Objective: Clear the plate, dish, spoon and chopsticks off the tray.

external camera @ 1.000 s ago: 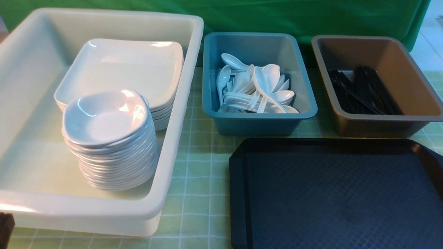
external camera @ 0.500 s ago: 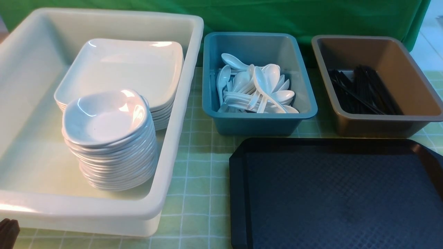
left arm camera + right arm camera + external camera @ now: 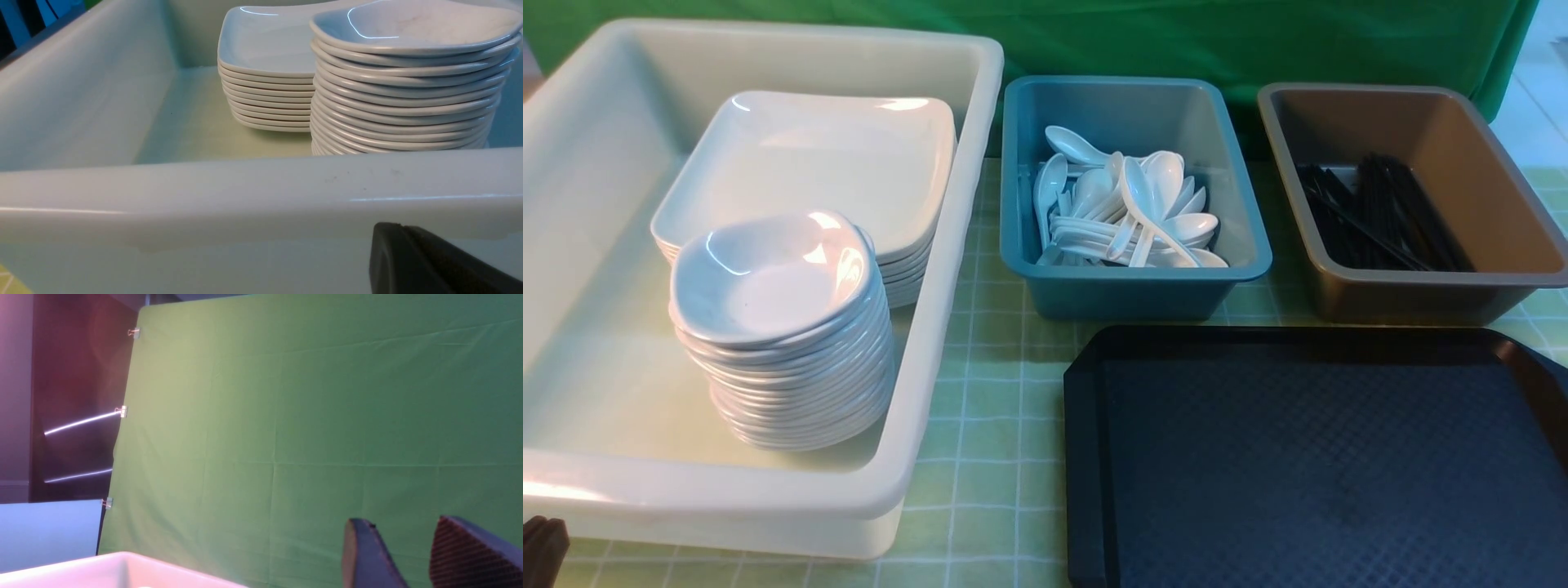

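My left gripper [image 3: 541, 549] stays still beside the white bin [image 3: 768, 498], jaws pressed together; right gripper [image 3: 412, 555] spread, empty.

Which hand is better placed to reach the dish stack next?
Left: the left hand sits by the white tub's near wall, facing the dish stack; the right hand faces only the green backdrop.

Your left gripper [image 3: 402, 237], jaws pressed together, sits low beside the white bin [image 3: 245, 196]; your right gripper [image 3: 412, 543] stands parted, holding nothing.
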